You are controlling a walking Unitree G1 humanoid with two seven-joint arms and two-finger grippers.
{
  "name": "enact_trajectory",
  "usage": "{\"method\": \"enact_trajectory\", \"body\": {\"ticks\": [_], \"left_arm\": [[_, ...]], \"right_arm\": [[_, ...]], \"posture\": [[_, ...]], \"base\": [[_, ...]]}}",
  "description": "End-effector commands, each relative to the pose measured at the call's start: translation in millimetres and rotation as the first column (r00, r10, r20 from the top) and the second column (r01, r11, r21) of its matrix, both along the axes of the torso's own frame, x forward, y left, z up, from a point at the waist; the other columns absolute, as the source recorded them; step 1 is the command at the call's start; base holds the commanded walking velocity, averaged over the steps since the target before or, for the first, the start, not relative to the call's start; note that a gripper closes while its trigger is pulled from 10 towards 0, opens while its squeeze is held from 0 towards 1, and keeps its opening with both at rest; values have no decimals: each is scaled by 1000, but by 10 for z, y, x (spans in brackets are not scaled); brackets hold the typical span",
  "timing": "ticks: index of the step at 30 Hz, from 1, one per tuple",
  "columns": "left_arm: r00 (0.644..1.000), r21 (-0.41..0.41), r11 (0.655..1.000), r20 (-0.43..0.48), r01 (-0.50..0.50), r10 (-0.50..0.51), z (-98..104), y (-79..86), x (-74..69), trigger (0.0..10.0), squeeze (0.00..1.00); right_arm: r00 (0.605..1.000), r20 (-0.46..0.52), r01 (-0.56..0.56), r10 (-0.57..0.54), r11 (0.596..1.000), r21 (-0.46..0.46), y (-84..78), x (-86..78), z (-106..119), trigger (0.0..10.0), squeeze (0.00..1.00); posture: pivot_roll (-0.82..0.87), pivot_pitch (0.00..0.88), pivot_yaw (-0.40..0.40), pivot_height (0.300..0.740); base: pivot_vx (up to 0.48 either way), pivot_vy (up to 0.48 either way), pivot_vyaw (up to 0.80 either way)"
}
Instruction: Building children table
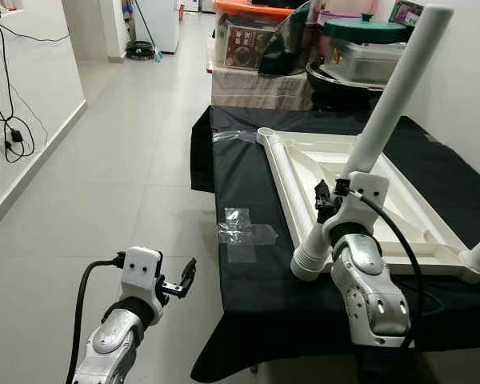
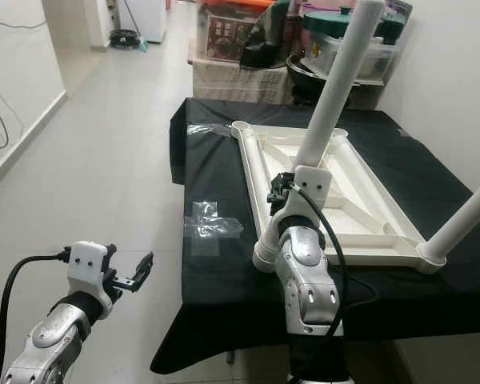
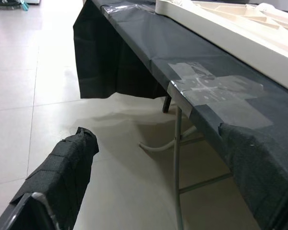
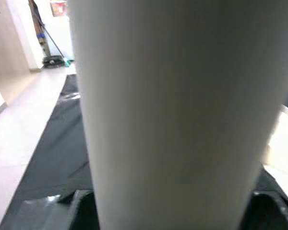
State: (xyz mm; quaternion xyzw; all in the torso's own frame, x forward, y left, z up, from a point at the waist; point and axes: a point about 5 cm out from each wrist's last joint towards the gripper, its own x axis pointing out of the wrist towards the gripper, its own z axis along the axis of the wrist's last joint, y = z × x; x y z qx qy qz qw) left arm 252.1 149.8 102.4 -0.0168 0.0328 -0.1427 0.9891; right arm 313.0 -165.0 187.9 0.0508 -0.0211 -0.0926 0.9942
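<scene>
Tabletop (image 1: pixel 400 212), white and turned underside up, lies on a black cloth (image 1: pixel 248 280) covering a folding table. A white leg (image 1: pixel 384 120) rises tilted from its near left corner, its ribbed base (image 1: pixel 308 260) at the corner socket. A second leg (image 2: pixel 464 220) stands at the near right corner, leaning outward. The right gripper (image 1: pixel 326 200) sits against the first leg low down; its wrist view shows the leg (image 4: pixel 177 115) close between the dark fingers (image 4: pixel 264 211), so it holds the leg. The left gripper (image 1: pixel 180 284) hangs over the floor just left of the table, fingers (image 3: pixel 62 172) wide apart and holding nothing. Clear plastic wrap (image 1: pixel 244 228) lies on the cloth left of the tabletop. Beyond the table, boxes (image 1: pixel 248 40) and a pot (image 1: pixel 360 48) crowd a shelf.
</scene>
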Motion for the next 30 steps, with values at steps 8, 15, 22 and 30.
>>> {"method": "enact_trajectory", "body": {"ticks": [8,15,22,30], "left_arm": [[1000,-2,1000,-9,17,-17,-33,-32,0,10000,0],[1000,-4,1000,-10,18,-18,-35,-34,1,10000,0],[1000,-2,1000,-10,14,-14,-34,-32,0,10000,0],[1000,3,1000,-13,3,-3,-40,-5,-11,10000,0]], "right_arm": [[998,64,21,-22,1000,7,-31,-30,88,10000,824],[995,102,17,-17,1000,5,-24,-38,147,10000,1000],[1000,-14,9,-9,999,42,-38,-11,-78,0,0],[997,-72,17,-16,1000,2,-100,40,-137,0,0]], "posture": [[84,0,-90,740],[82,0,-89,740],[85,0,-92,740],[88,0,-95,740]], "base": [[0,0,0],[0,0,0],[0,0,0],[0,0,0]]}}
